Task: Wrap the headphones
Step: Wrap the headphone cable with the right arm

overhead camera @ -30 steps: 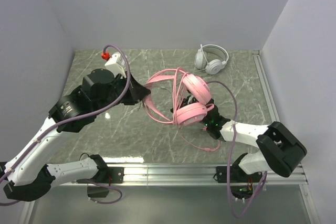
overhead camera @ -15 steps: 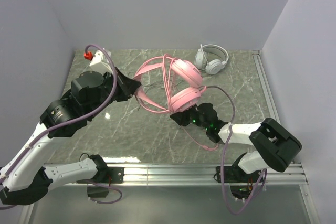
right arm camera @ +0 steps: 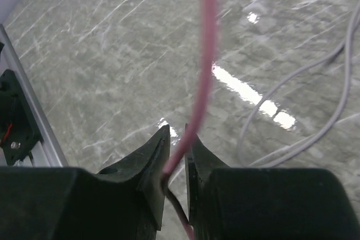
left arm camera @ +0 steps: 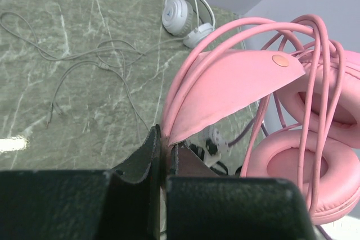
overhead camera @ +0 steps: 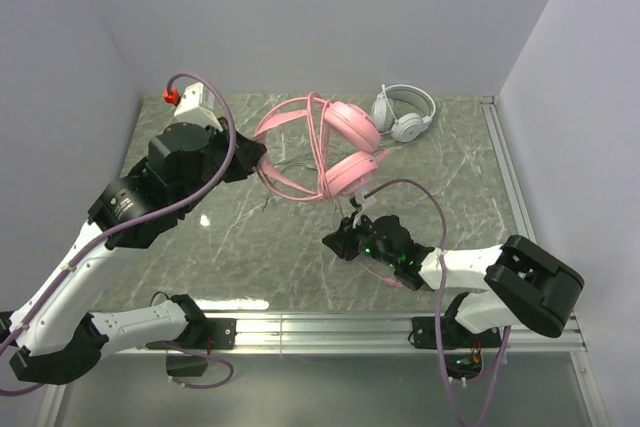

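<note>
The left gripper (left arm camera: 165, 145) is pinched shut on the headband of the pink over-ear headset (overhead camera: 325, 147), holding it over the green marble-patterned table (overhead camera: 230, 247). Loops of pink cable (right arm camera: 205, 54) already cross the band, and the right gripper (right arm camera: 175, 139) clamps the loose tail. The white headset (overhead camera: 403, 113) lies at the far edge, apparently unwrapped. Its thin grey cable (left arm camera: 95, 60) sprawls nearby and looks like a likely snag.

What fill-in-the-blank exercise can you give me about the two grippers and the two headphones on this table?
1. The left gripper is shut on the ____ of the pink headphones.
2. The right gripper pinches a thin pink ____.
3. The other headphones, lying on the table, are ____.
Missing words: headband; cable; white.
</note>
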Robot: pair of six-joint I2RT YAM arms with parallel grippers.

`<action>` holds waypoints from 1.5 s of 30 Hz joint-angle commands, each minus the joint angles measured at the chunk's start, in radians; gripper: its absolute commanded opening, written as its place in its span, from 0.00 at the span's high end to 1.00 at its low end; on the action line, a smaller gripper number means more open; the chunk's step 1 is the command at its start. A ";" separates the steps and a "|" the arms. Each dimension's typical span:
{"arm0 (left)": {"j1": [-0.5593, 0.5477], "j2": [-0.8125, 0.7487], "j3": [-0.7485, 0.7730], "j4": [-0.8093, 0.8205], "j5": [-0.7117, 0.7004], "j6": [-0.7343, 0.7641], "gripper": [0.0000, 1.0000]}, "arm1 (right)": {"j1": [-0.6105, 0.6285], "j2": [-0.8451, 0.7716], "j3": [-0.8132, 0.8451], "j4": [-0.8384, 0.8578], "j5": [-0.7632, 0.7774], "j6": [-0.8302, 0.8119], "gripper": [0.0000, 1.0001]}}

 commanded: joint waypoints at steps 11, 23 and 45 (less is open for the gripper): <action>0.162 0.020 0.098 0.156 0.111 -0.014 1.00 | 0.156 -0.095 -0.034 -0.052 0.221 -0.007 0.79; 0.279 0.065 0.143 0.151 0.197 -0.008 1.00 | 0.251 -0.137 -0.057 -0.090 0.313 0.020 0.83; 0.330 0.042 -0.024 0.242 -0.053 -0.066 1.00 | 0.544 -0.195 0.153 -0.519 0.436 0.114 1.00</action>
